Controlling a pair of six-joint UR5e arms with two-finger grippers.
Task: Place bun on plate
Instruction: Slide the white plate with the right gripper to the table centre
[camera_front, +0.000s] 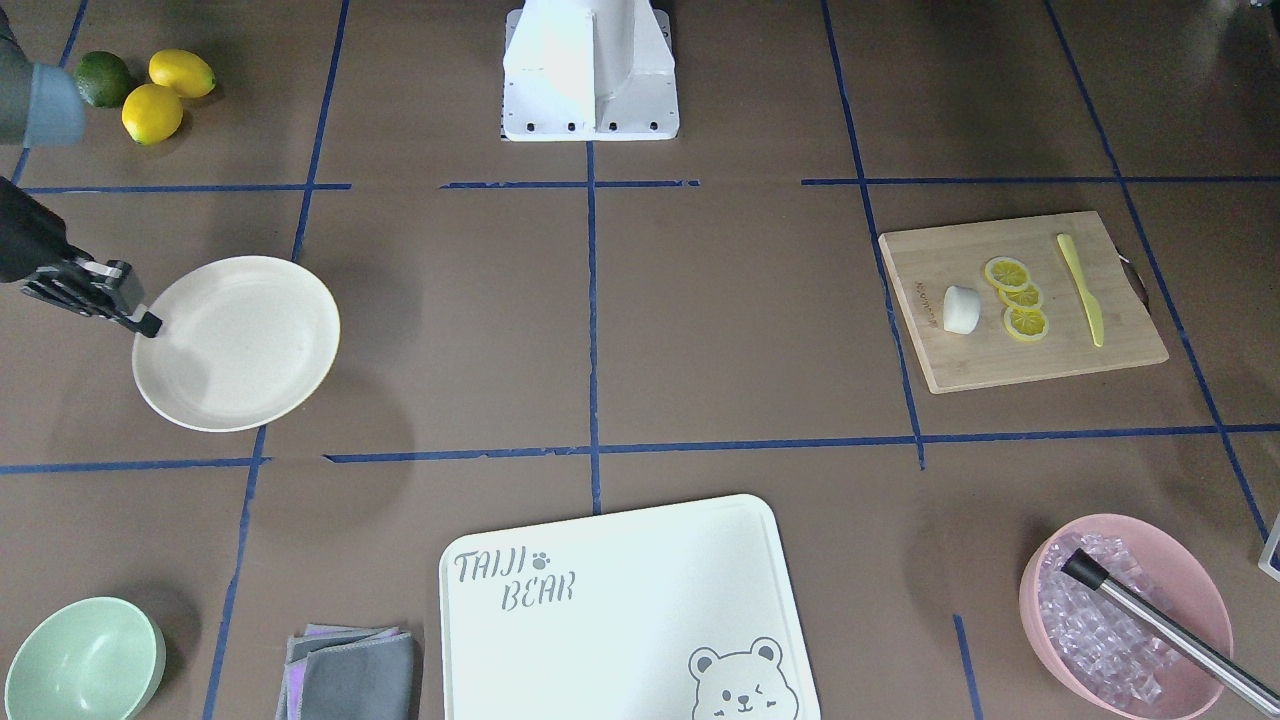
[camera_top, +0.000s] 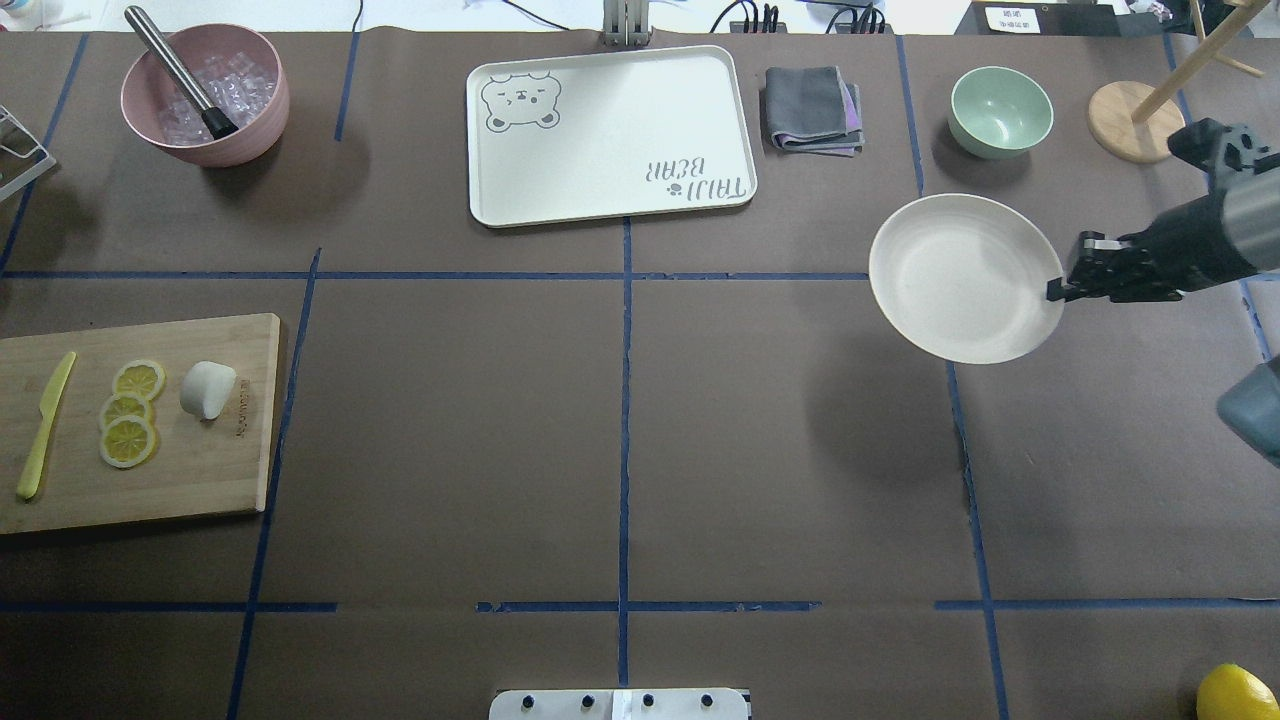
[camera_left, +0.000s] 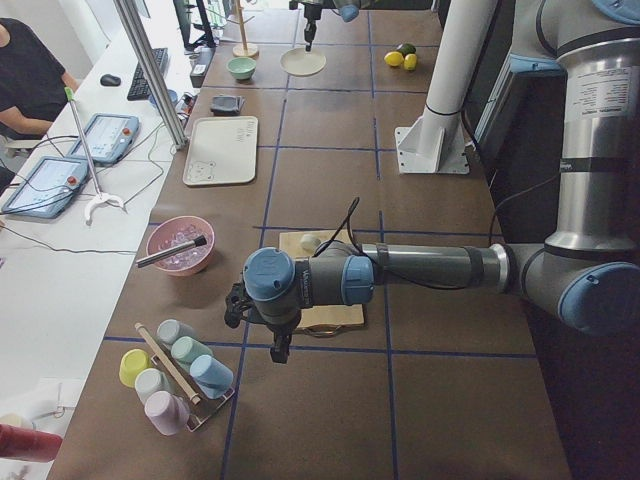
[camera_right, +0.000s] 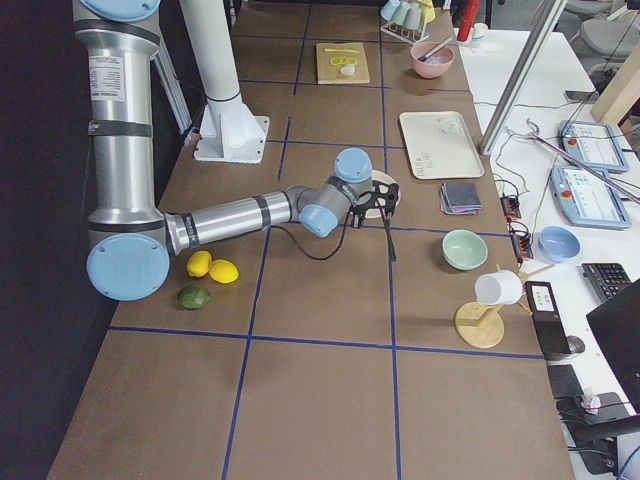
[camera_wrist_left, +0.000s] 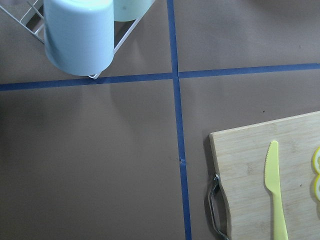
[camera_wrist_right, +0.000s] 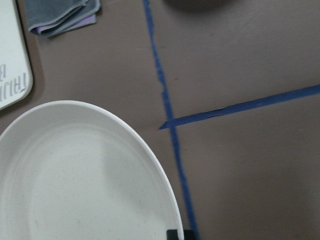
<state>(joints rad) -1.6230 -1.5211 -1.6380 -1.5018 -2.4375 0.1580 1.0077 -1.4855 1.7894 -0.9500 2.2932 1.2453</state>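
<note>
The bun (camera_top: 207, 389), a small white lump, lies on a wooden cutting board (camera_top: 200, 480) at the table's left, beside lemon slices (camera_top: 128, 412) and a yellow knife (camera_top: 45, 425). It also shows in the front view as the bun (camera_front: 961, 309). The cream plate (camera_top: 965, 278) hangs above the table on the right and casts a shadow below. My right gripper (camera_top: 1055, 290) is shut on its rim. The plate (camera_wrist_right: 80, 175) fills the right wrist view's lower left. My left gripper (camera_left: 280, 352) hovers past the board's handle end; it is wide open.
At the far side stand a bear-printed tray (camera_top: 610, 135), a pink bowl of ice (camera_top: 205, 95), a grey cloth (camera_top: 812, 108), a mint-green bowl (camera_top: 1000, 110) and a wooden mug stand (camera_top: 1135, 120). Lemons and a lime (camera_front: 150, 90) lie near the robot; a cup rack (camera_left: 175, 375) stands by the left arm.
</note>
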